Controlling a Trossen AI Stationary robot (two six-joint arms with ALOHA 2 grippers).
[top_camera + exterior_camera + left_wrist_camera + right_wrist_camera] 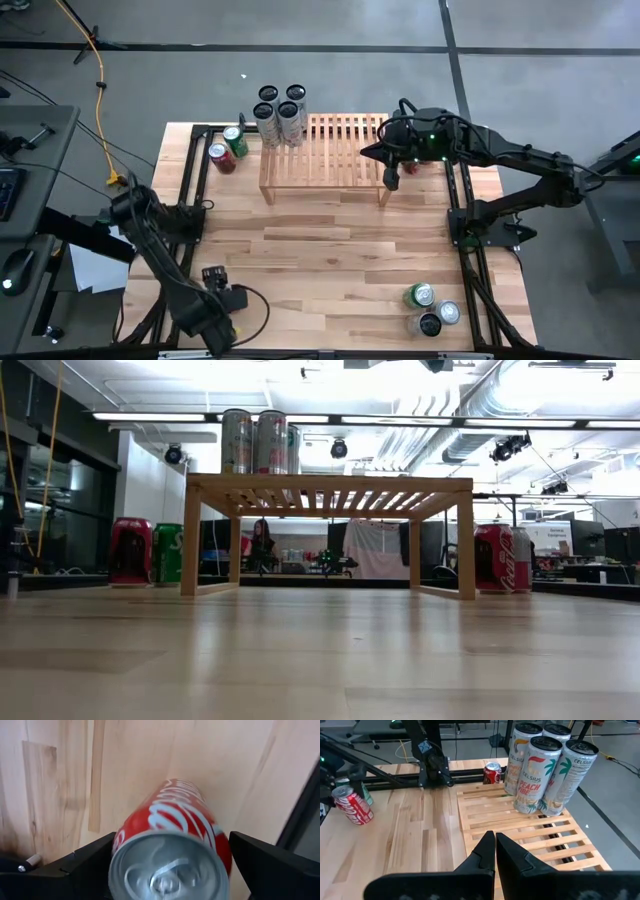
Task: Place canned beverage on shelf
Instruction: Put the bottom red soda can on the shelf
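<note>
Red cola can [172, 845], standing between the spread fingers of the left claw [222, 302], fills the left wrist view; whether the fingers touch it cannot be told. Well away from this claw, across the worktop [330, 260], stands the shelf [325, 150], with four tall cans [280, 112] upright at one end of its slatted top. The right claw [495, 851], fingers pressed together and empty, hovers over the shelf's other end. Judged progress: four cans shelved; red and green cans [228, 148] beside the shelf and a cluster [430, 308] at the near edge remain.
</note>
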